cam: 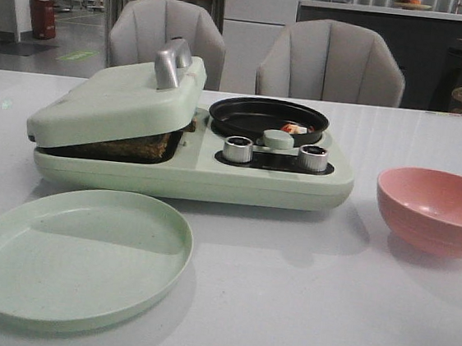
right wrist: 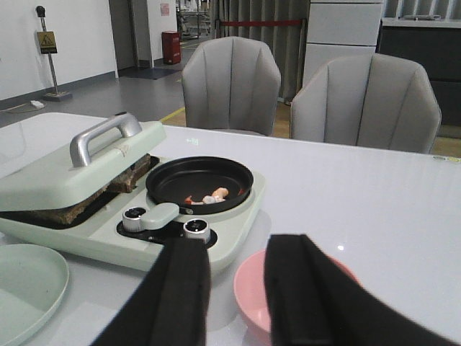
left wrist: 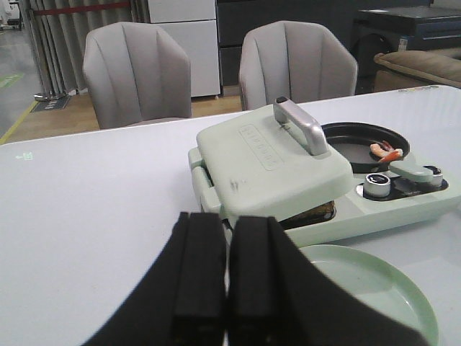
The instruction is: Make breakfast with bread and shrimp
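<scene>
**Bread under the lid, shrimp in the pan, both grippers off the work**

Take the breakfast maker [cam: 190, 169] as your landmark — the pale green appliance sitting on the white table [cam: 283, 311].

- The bread [cam: 126, 145] is inside the maker's left half, sandwiched under the hinged lid [cam: 115, 99]. The lid rests tilted on it, not fully down; you only see a brown toasted edge in the gap. The right wrist view shows the same edge [right wrist: 79, 209] under the lid's metal handle [right wrist: 101, 135].
- The shrimp [cam: 295, 129] lies in the round black pan [cam: 267, 117] on the maker's right half, toward the pan's near-right side, just behind the two knobs [cam: 238, 149]. The wrist views show a few small orange-and-white pieces [right wrist: 212, 196] [left wrist: 385, 151] on the pan floor.
- The green plate [cam: 77, 256] sits in front of the maker's left half, near it but not touching.
- The pink bowl [cam: 438, 207] sits right of the maker, apart from it.

Grippers:
- Left gripper [left wrist: 227, 277] — fingers pressed together, nothing between them. It hangs in front of and left of the maker, with the plate's edge visible beside it.
- Right gripper [right wrist: 238, 288] — fingers spread with a clear gap, holding nothing. It hangs on the near right of the maker, with the pink bowl showing through the gap.

Neither gripper shows in the front view.
</scene>
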### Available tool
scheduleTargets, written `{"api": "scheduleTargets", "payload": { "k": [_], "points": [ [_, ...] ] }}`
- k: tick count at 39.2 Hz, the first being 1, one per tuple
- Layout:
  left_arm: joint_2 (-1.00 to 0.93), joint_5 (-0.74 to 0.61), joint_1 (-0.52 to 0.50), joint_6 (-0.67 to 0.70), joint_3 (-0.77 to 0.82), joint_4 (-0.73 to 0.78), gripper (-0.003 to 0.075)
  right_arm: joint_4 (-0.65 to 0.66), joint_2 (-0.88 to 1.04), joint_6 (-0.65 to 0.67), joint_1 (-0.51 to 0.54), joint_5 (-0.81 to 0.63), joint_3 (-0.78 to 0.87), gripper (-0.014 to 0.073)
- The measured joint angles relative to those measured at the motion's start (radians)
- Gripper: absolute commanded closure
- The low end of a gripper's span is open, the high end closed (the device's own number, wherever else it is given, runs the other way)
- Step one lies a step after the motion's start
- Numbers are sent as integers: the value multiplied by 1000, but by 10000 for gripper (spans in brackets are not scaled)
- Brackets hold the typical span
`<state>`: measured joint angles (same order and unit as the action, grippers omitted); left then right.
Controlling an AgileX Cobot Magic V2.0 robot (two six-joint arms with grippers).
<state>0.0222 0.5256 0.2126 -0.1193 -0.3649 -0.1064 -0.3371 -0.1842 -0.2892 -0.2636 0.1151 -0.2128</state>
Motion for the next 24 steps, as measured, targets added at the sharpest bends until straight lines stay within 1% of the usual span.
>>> {"api": "scheduleTargets", "payload": {
  "k": [4,7,24],
  "points": [
    [0,0,0,0,0,0,606,0,0,0,0,-2,3,475],
    [0,0,0,0,0,0,606,0,0,0,0,-6,3,440],
    [0,0,0,0,0,0,606,0,0,0,0,0,3,444]
  ]
}}
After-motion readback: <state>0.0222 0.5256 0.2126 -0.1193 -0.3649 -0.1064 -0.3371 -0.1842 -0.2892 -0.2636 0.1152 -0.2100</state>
